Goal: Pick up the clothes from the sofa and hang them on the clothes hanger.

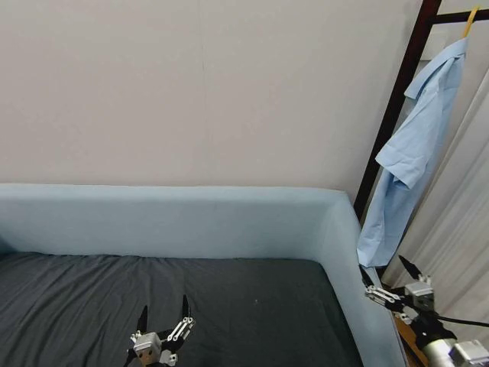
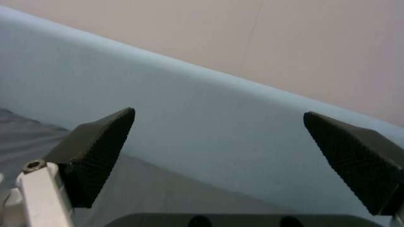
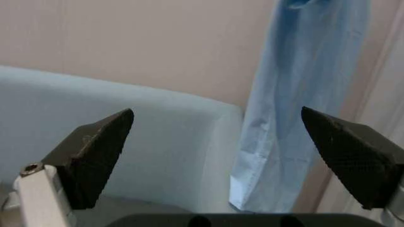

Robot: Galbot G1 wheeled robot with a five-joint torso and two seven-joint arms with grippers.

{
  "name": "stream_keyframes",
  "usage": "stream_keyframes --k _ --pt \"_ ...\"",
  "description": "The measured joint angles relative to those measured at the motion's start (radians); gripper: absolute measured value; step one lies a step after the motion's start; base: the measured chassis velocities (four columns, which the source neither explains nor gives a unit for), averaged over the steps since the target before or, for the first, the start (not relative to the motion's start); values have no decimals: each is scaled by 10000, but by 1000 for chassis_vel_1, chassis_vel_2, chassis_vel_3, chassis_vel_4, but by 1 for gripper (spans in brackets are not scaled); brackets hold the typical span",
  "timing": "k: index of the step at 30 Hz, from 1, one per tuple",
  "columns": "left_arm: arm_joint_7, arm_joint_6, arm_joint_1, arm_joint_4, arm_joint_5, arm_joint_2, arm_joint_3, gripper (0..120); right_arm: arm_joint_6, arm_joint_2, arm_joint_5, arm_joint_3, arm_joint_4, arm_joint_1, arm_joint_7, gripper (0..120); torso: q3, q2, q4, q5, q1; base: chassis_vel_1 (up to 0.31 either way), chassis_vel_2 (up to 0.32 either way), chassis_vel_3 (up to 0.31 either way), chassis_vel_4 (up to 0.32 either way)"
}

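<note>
Sofa [image 1: 229, 222]: pale blue back and arm, dark seat cushion [image 1: 114, 298], spans 9 to 5 o'clock in the head view.

Blue shirt [image 1: 412, 153]: at 2 o'clock, off the sofa, hanging on a yellow hanger [image 1: 471, 21] from the dark rack [image 1: 397, 99].

Left gripper [image 1: 164, 310]: 7 o'clock, low over the cushion, pointing at the backrest, fingers spread, empty.

Right gripper [image 1: 384, 269]: 4 o'clock, past the sofa arm, near the shirt hem, fingers spread, empty.
</note>
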Motion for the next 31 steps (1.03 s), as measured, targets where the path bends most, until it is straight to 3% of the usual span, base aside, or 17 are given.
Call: stream_keyframes --k 9,31 --pt "-147 150 454 -665 468 -257 167 100 -67 1107 -374 -70 452 -405 189 100 1 -1 0 1 1 0 0 0 0" --pt "-17 224 603 -956 418 -248 195 100 -67 1120 -371 -238 517 -428 174 100 2 -2 -1 1 2 0 0 0 0"
